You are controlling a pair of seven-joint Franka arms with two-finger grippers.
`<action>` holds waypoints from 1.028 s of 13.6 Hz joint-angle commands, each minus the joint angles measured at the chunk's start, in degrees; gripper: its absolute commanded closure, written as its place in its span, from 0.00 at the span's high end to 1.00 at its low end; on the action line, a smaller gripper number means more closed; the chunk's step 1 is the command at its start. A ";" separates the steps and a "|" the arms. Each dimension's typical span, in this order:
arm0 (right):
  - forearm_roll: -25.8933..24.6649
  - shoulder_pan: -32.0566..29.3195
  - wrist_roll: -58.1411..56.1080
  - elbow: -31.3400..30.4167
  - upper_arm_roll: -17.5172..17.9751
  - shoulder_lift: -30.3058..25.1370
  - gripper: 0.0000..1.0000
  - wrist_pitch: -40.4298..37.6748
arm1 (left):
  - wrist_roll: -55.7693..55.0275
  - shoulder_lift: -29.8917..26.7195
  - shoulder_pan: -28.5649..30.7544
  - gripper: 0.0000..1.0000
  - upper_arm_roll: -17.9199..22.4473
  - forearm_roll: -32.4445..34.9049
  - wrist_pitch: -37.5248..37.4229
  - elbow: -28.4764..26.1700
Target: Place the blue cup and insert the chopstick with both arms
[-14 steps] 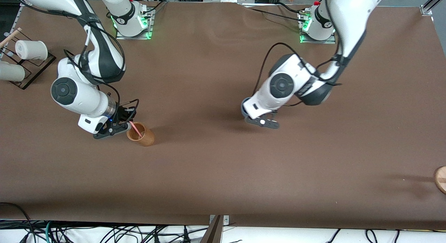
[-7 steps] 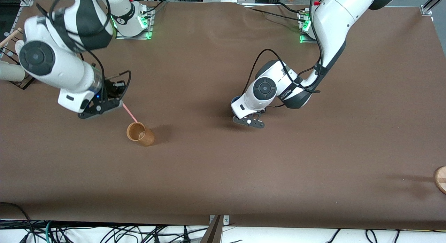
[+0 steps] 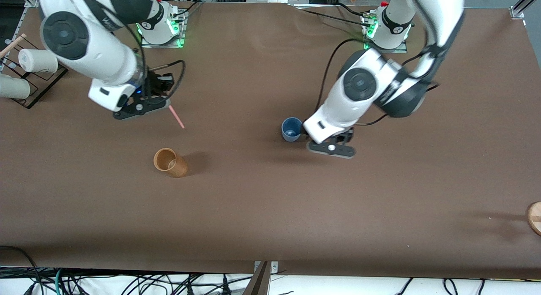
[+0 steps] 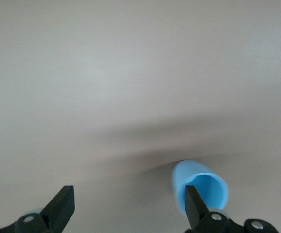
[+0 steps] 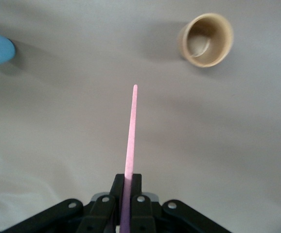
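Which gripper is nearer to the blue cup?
Left. The left gripper is open right beside the blue cup; the right gripper, holding the chopstick, is toward the right arm's end.

Even overhead light, soft shadows; left wrist view seems motion-blurred.

The brown tabletop [image 3: 262, 210] carried the blue cup [image 3: 291, 129] upright near its middle, a wooden cup [image 3: 170, 162] nearer the front camera toward the right arm's end, and a wire rack [image 3: 40, 86] holding white cups [image 3: 37, 61] at that end's edge.
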 commanded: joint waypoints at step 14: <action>-4.25 32.46 42.13 22.88 -1.84 27.90 0.00 14.88 | 25.57 -27.92 -0.29 1.00 27.64 -14.00 -3.61 -16.27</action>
